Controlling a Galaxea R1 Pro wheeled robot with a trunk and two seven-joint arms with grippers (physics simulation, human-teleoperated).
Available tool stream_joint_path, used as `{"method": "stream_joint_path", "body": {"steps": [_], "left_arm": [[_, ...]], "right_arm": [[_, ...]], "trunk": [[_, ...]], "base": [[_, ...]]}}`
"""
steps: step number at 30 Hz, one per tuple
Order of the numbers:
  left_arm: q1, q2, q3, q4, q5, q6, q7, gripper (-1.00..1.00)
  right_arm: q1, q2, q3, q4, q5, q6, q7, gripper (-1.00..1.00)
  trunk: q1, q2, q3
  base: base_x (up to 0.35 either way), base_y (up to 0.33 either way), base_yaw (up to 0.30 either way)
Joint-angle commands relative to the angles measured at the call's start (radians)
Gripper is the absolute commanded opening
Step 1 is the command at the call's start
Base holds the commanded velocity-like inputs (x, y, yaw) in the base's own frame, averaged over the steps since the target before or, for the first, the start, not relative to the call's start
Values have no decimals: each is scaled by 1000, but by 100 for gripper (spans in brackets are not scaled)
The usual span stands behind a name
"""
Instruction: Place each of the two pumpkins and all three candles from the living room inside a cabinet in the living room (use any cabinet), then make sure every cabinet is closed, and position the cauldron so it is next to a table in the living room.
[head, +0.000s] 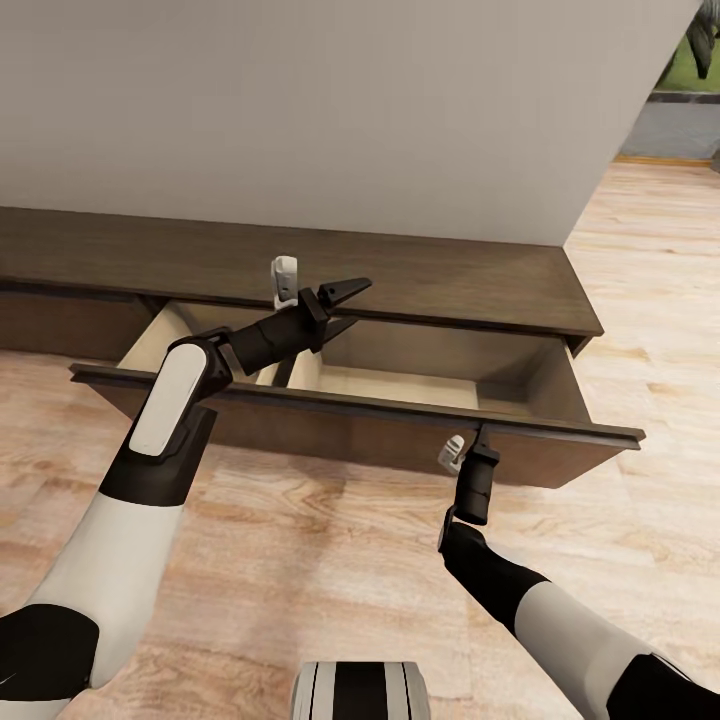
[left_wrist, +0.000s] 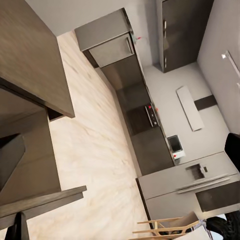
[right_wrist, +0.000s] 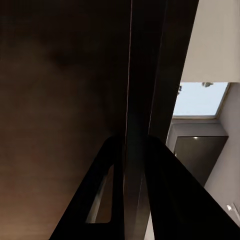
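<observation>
From the head, the cabinet (head: 300, 260) is standing against the wall with its drawer (head: 420, 440) pulled open; the right gripper (head: 483, 434) is pinching the stiff front's top edge, the best hold. The left gripper (head: 345, 300) is hovering with jaws apart. The left wrist is looking across wood floor (left_wrist: 95, 150) toward a kitchen (left_wrist: 155, 120). The right wrist is showing fingers (right_wrist: 107, 200) clamping that edge.

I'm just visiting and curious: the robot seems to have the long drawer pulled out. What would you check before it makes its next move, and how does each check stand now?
1. Drawer of the cabinet pulled out: ok, wide open, pale inside showing.
2. Right gripper on the drawer's front edge: ok, its fingers straddle the edge in the right wrist view.
3. Left gripper free: ok, open over the drawer, nothing held.
4. Pumpkins or candles in the drawer: cannot tell; the visible part looks bare and the arm hides some.
5. Cabinet closed as the task needs: not ok.
</observation>
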Motion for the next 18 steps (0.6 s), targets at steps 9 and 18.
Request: {"method": "stream_joint_path", "body": {"steps": [9,18], "left_arm": [[0,0,0,0,0,0,0,100],[0,0,0,0,-1,0,0,100]], "right_arm": [[-1,-1,-35,-1,2,11,-42,100],[-1,-1,-36,-1,2,11,-39,100]], "trunk": [[0,0,0],[0,0,0]], "base": [[0,0,0],[-31,0,0]]}}
